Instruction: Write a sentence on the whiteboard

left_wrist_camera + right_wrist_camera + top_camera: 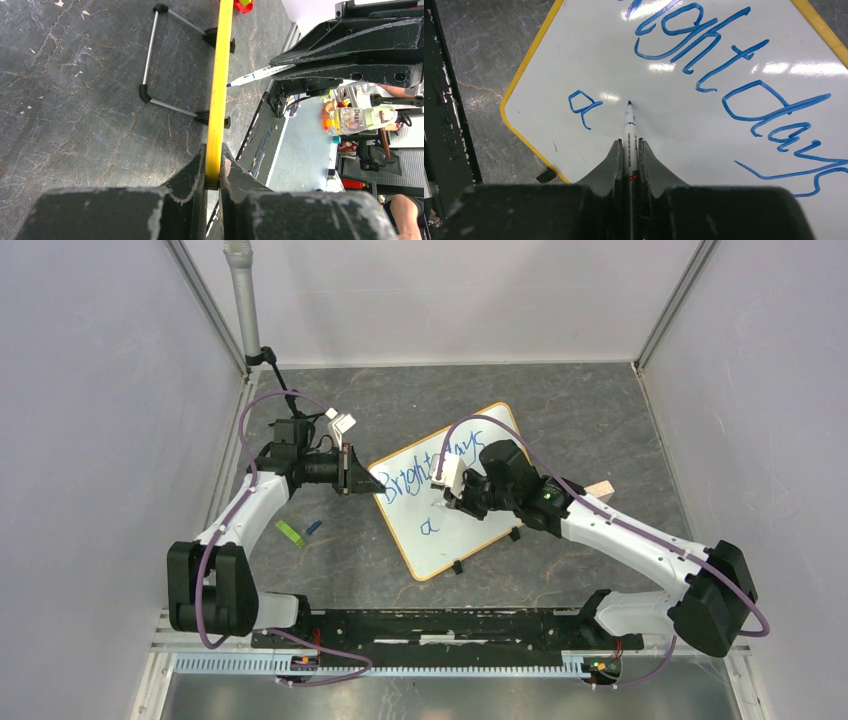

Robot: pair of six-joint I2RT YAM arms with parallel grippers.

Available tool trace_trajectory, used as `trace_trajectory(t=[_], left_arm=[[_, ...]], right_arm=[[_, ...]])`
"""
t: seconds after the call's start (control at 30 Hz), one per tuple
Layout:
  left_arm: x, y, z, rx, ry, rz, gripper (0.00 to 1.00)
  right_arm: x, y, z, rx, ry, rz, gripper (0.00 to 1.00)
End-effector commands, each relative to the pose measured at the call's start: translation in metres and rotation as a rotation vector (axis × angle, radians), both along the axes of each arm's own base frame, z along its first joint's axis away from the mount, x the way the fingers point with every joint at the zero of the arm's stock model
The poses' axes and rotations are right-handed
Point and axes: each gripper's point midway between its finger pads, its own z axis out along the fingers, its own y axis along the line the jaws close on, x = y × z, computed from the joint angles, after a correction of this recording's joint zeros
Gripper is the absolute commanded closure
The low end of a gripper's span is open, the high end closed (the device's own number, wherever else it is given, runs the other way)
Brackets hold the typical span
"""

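Well off to the left of the large flat white whiteboard [445,552] with its thin orange-yellow frame, on the dark grey stone-patterned tabletop [560,420]: a small lime-green piece [290,533] and a short blue piece [313,527], just beside each other.

At the whiteboard's left corner: the black left gripper [352,472], fingers pinched tight on the yellow frame, with the board edge-on between them in the left wrist view. Beside that edge, a thin silver wire prop [150,60] joined to the board's black clip feet [212,117].

Across the whiteboard's face: blue handwritten lettering [724,75], "Bright days" on the upper line. Beneath it, near the board's lower left edge, a lone "a" [584,107].

Over the whiteboard's middle: the right gripper [629,150], closed around a slim white marker [629,127], its dark tip at bare white just above the "a". Cannot tell whether the tip touches the surface.

Just past the whiteboard's right edge: a pale wooden block [598,488], partly hidden behind the right arm.
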Motion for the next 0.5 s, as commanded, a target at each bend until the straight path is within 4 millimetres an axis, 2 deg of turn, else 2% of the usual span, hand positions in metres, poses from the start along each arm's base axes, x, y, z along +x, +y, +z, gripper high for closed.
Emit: trace_trajectory(t=[0.0, 0.2, 0.47], left_arm=[[0.006, -0.001, -0.007, 0.052, -0.050, -0.016, 0.98], [0.006, -0.001, -0.009, 0.055, -0.048, -0.018, 0.98], [0.007, -0.001, -0.009, 0.056, -0.046, -0.017, 0.97]], right_arm=[[0.010, 0.006, 0.014, 0.039, -0.037, -0.020, 1.00], [0.000, -0.002, -0.007, 0.008, 0.001, -0.009, 1.00], [-0.013, -0.013, -0.024, -0.018, 0.035, -0.001, 1.00]])
